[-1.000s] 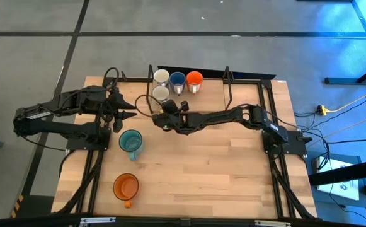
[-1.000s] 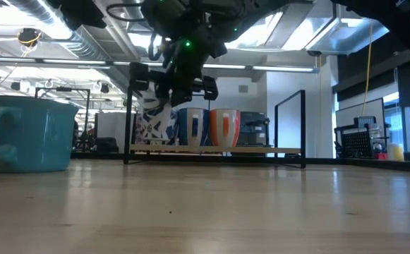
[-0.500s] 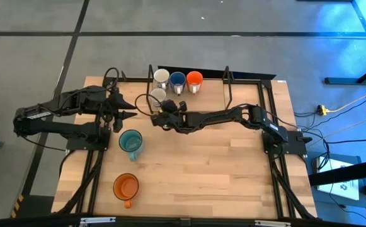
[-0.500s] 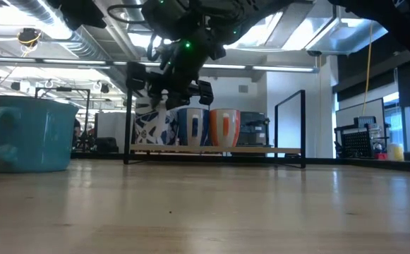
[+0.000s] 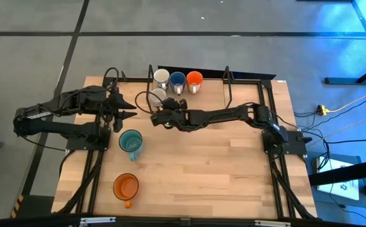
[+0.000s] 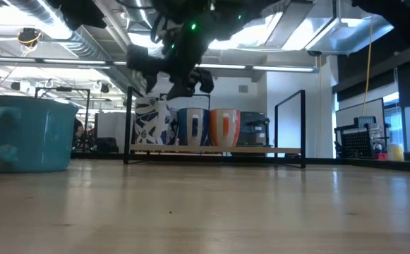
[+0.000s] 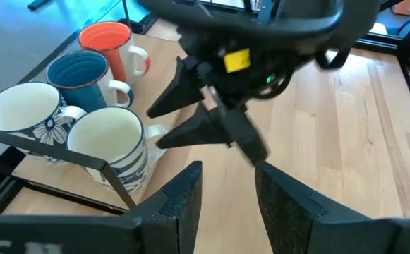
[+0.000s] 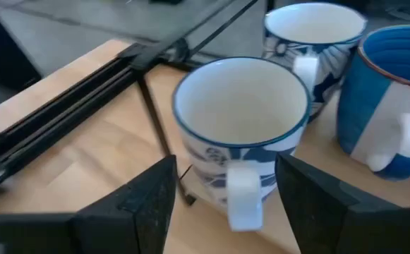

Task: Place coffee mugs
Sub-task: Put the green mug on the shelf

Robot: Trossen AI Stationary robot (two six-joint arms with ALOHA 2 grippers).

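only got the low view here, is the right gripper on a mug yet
Observer: Not any more. The right gripper is open, lined up with the handle of the front white mug.
Operator: any mugs out on the table besides the teal one
Observer: Yes, an orange mug stands near the table's front edge, in front of the teal mug.
Operator: where's the left arm
Observer: The left gripper hangs open to the left of the front white mug, apart from it.

The teal mug (image 6: 25, 134) is cut off by the low view's left edge
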